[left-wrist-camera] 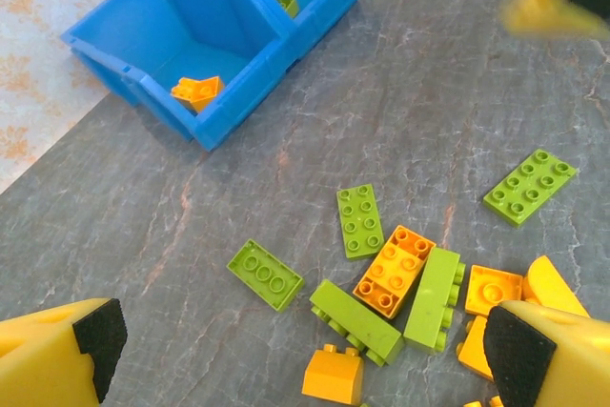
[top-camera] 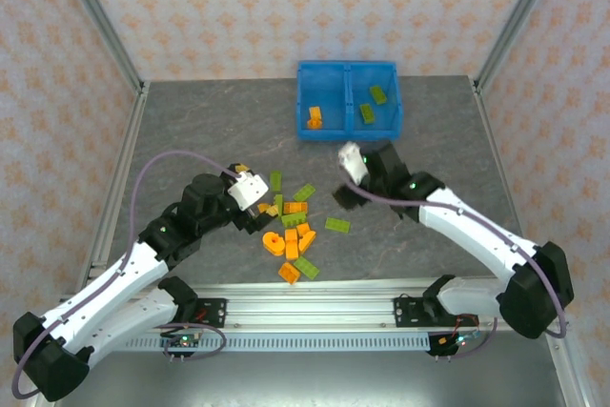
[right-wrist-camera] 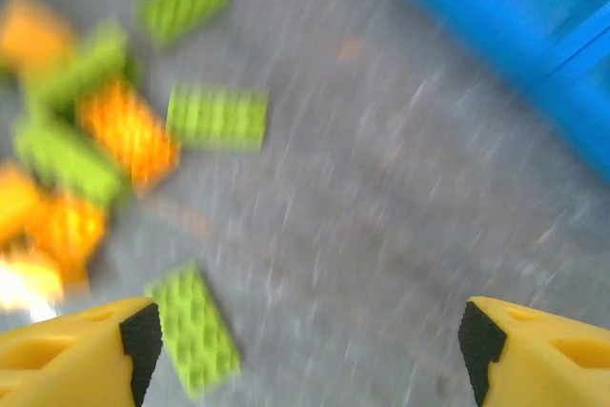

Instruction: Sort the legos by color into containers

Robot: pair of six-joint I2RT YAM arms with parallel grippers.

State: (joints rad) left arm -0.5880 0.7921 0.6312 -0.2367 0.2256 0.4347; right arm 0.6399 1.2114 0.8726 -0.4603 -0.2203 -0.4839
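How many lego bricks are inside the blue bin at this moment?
4. Two orange bricks lie in the bin's left compartment; two green bricks lie in the right one. Its walls may hide others.

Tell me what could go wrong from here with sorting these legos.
1. In the pile, an orange brick lies pressed against a green brick. The open left hand might pinch both colours together.
2. The open right hand hangs near the same pile, so the two hands could collide.
3. The right wrist view is blurred, and a green plate beside its finger could get knocked aside.
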